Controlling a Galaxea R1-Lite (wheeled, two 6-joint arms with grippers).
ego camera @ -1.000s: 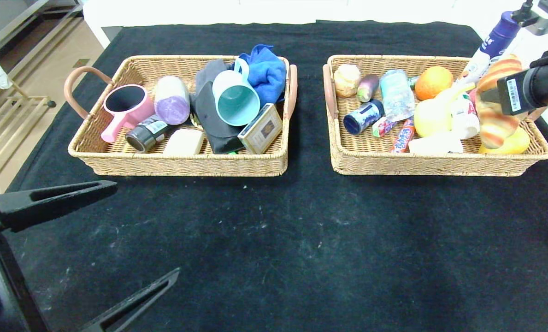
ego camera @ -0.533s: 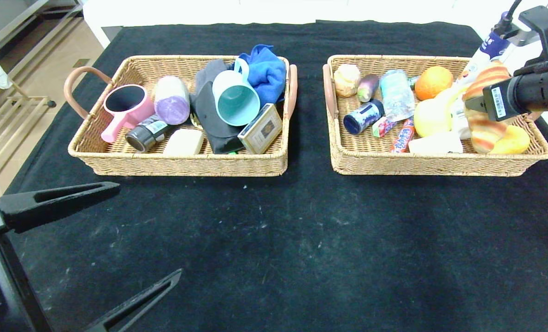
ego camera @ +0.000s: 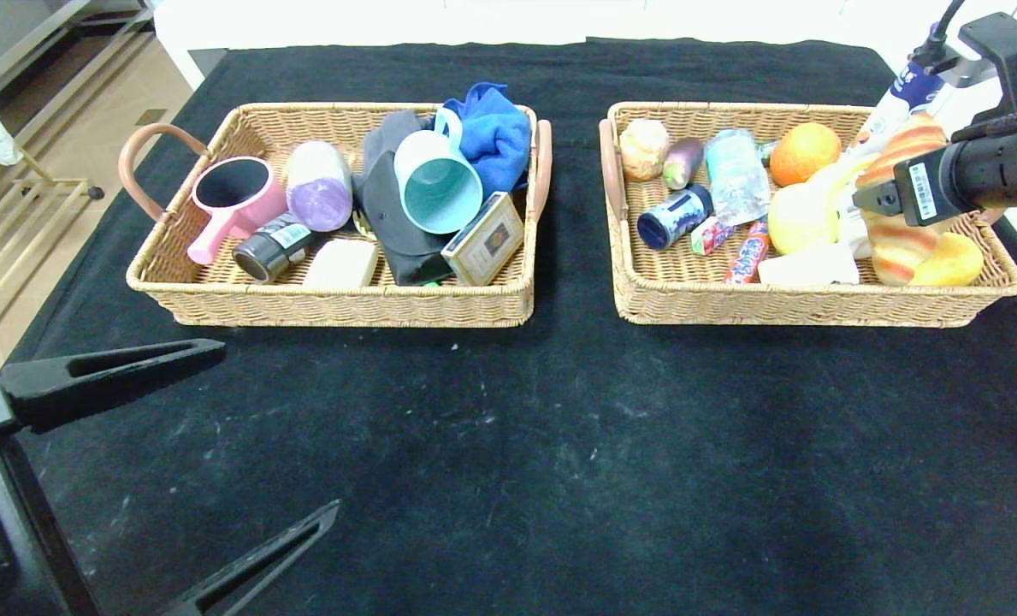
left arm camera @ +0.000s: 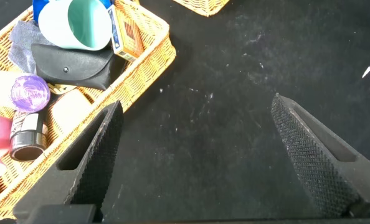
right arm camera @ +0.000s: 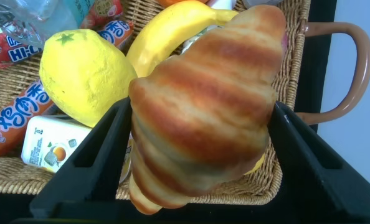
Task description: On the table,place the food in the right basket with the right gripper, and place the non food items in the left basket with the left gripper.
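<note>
The right gripper (ego camera: pixel 878 198) hovers over the right end of the right basket (ego camera: pixel 816 310). Its jaws stand open around the striped croissant (right arm camera: pixel 203 118), whose lower end rests in the basket beside the lemon (right arm camera: pixel 85 74) and the small white carton (right arm camera: pixel 48 144). The water bottle (ego camera: pixel 735 175) lies farther left in that basket. The left basket (ego camera: pixel 337 310) holds the purple roll (ego camera: pixel 318 184), the pale mug (ego camera: pixel 435 184) and the cream card box (ego camera: pixel 484 238). The left gripper (ego camera: pixel 275 426) is open and empty over the table (ego camera: pixel 559 445), near its front left.
The right basket also holds an orange (ego camera: pixel 805 152), a banana (right arm camera: pixel 172 28), snack packs (ego camera: pixel 749 250) and a dark can (ego camera: pixel 675 216). The left basket also has a pink mug (ego camera: pixel 233 198), a blue cloth (ego camera: pixel 495 133) and a black case (left arm camera: pixel 73 62).
The right gripper came down with the croissant into the right basket and its jaws spread apart. The left gripper barely shifted.
</note>
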